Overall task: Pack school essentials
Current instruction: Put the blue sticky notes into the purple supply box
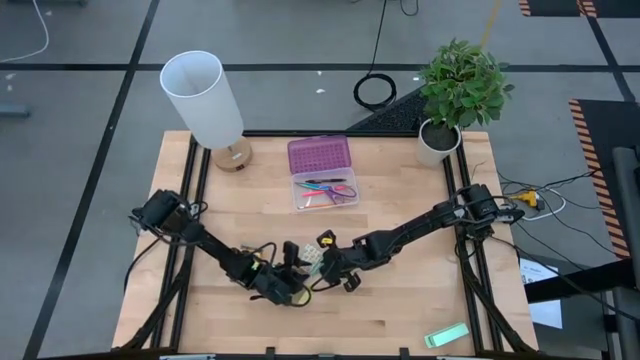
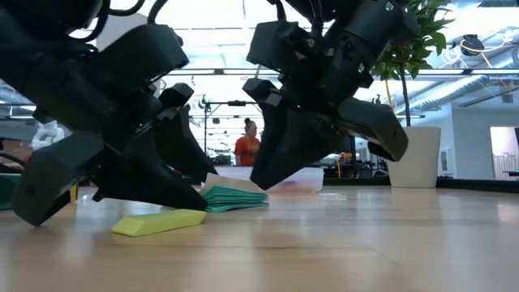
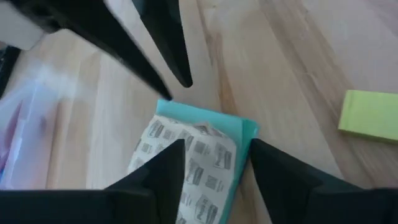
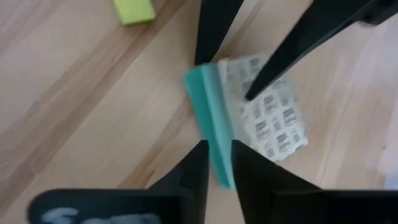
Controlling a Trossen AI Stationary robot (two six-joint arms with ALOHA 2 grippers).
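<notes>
Near the front middle of the bench (image 1: 400, 310) lies the small teal-edged packet (image 3: 193, 155), flat on the wood, printed side up. Both claws meet over it. The right claw (image 4: 214, 165) has its fingers drawn narrow just off the teal edge, not pinching the packet. The left claw (image 3: 214, 168) stands over the packet's opposite side with fingers spread wide, tips resting on it but not closed. Just beside them sits the tiny yellow block (image 2: 160, 221), apart from the packet. Farther back, the stationery set (image 1: 322, 175) lies open, purple lid up, pencils and scissors inside. A lamp (image 1: 205, 100) and potted plant (image 1: 460, 90) stand at the rear corners
</notes>
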